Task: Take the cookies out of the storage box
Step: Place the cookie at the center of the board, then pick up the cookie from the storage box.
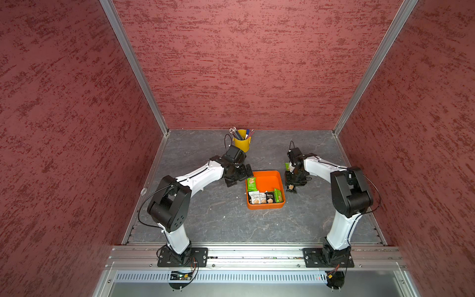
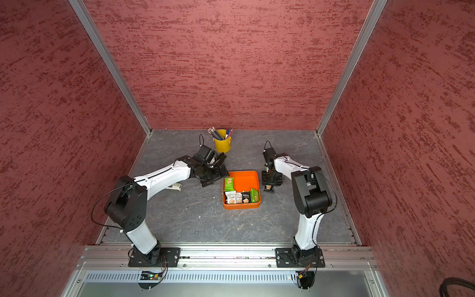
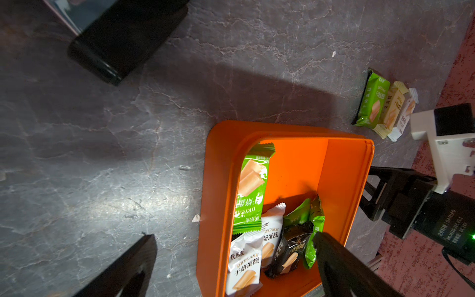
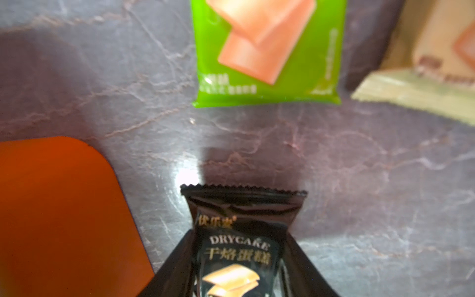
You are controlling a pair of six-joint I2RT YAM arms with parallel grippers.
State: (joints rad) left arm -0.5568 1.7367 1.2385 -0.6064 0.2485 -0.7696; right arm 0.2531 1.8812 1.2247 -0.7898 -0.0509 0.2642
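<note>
The orange storage box (image 1: 266, 205) (image 2: 241, 205) sits mid-table and holds several cookies: a green packet (image 1: 251, 183) by its left wall and a row of white, black and green ones (image 1: 262, 198) along the front. My left gripper (image 1: 240, 176) (image 3: 234, 257) hovers open at the box's far left corner, one finger above it and one out over the table. Right of the box, my right gripper (image 1: 291, 183) (image 4: 239, 257) points down at the table. A black packet (image 4: 239, 231) (image 1: 291, 188) lies between its fingers, with thin gaps either side. Further out lie a green (image 3: 372, 102), a cream (image 3: 393, 110) and a white packet (image 3: 406, 113).
A yellow pen bucket (image 1: 241, 144) stands at the back, just behind the left wrist. A dark oblong object (image 3: 123, 43) lies on the table left of the box, under the left forearm. Red walls close in three sides of the grey table (image 1: 218, 218).
</note>
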